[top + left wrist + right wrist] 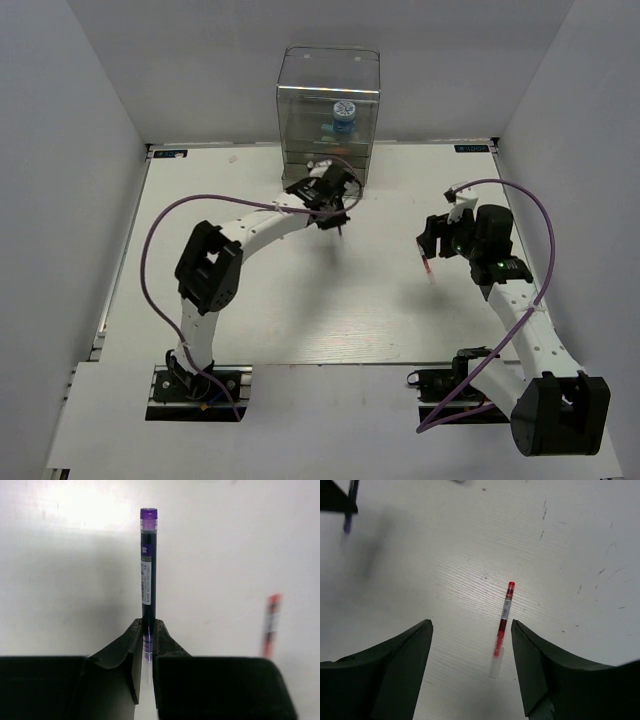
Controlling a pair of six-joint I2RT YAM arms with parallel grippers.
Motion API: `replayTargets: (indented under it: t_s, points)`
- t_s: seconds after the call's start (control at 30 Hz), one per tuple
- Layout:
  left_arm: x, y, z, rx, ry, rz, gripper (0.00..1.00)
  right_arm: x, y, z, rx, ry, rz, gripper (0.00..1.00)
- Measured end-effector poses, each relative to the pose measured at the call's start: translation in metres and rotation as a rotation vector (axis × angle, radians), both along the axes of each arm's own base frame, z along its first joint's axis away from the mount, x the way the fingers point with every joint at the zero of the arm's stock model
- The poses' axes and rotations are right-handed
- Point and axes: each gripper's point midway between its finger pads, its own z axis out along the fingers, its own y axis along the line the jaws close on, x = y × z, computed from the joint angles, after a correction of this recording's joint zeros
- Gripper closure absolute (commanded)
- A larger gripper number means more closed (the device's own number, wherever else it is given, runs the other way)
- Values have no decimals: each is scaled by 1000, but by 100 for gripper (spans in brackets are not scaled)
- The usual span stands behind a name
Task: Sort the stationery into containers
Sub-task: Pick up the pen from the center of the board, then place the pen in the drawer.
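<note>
A: Where's the red pen (503, 617)?
B: On the table (570, 555), just right of middle between the wide-open, empty jaws of the right gripper (471, 625); its length runs near-vertical in frame.
A: The other arm?
B: Bent toward the organiser (328, 100) at upper centre; the left gripper (148, 630) pinches the purple pen (148, 565) by its end.
</note>
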Motion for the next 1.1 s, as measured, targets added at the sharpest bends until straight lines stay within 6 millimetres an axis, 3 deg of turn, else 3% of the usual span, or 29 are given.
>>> replayTargets:
  t_s: [0.07, 0.17, 0.23, 0.3, 0.43, 0.67, 0.8, 0.9, 0.93, 1.03, 1.1]
  points:
    - [25, -2, 32, -120, -85, 62, 100, -1, 2, -2, 0, 3, 12, 42]
    - [62, -4, 77, -299, -196, 154, 100, -3, 3, -5, 4, 7, 23, 46]
    - [85, -4, 97, -409, -249, 218, 100, -3, 4, -5, 5, 8, 27, 46]
    - [102, -3, 103, -495, -265, 271, 100, -3, 4, -5, 5, 6, 27, 46]
    - [135, -5, 98, -664, -256, 383, 100, -3, 4, -4, 5, 3, 28, 46]
    - [178, -7, 41, -818, -181, 560, 100, -3, 4, -3, 6, -2, 29, 46]
    - [192, -10, 30, -859, -166, 614, 98, -3, 4, 0, 6, -13, 29, 44]
    - [200, -10, 37, -889, -180, 643, 83, -4, 4, 1, 7, -16, 29, 38]
    - [201, -10, 40, -898, -182, 651, 69, -4, 4, 1, 6, -17, 30, 36]
    - [204, -9, 44, -914, -188, 664, 48, -4, 4, 1, 6, -17, 30, 34]
    - [206, -6, 46, -922, -191, 676, 41, -4, 4, 1, 6, -17, 30, 34]
